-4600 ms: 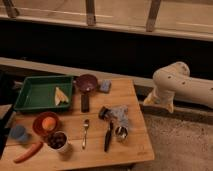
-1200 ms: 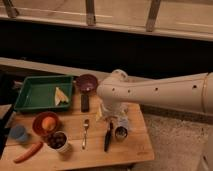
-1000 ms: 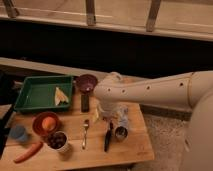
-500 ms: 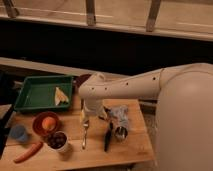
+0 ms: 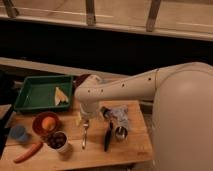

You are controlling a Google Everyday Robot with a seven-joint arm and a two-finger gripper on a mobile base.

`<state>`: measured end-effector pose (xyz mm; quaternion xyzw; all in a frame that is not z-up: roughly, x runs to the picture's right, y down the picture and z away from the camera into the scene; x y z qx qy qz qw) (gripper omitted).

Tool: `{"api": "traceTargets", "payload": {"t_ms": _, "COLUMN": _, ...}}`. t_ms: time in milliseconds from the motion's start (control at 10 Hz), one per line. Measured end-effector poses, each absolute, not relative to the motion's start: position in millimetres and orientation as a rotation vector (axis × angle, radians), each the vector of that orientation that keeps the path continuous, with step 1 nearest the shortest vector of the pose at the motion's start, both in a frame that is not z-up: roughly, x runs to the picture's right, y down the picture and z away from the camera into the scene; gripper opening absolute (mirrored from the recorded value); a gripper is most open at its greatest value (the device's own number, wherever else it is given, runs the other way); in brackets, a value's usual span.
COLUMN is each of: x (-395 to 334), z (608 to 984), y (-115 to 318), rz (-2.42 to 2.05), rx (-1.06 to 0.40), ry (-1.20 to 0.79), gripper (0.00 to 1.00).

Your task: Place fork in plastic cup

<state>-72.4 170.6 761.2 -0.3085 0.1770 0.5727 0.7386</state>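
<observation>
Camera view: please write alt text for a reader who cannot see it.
The robot's white arm reaches from the right, its claw open over the silver fork lying on the wooden table. The light-blue plastic cup stands far left, beside an orange bowl.

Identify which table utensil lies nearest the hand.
The all-silver fork, right by the hand at mid-table; the black-handled utensil lies farther right.

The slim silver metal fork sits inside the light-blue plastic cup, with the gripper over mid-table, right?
No: the camera view shows the slim silver metal fork lying on the wooden table, below the gripper over mid-table; the light-blue plastic cup stands apart.
</observation>
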Motion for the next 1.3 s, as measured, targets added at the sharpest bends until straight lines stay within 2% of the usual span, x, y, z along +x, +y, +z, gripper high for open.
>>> {"api": "traceTargets", "payload": {"t_ms": 500, "x": -108, "z": 776, "y": 179, "rz": 1.229, "rx": -0.707, "ry": 0.385, "gripper": 0.8}}
{"api": "traceTargets", "payload": {"t_ms": 1300, "x": -95, "z": 827, "y": 190, "rz": 1.27, "rx": -0.673, "ry": 0.5, "gripper": 0.8}}
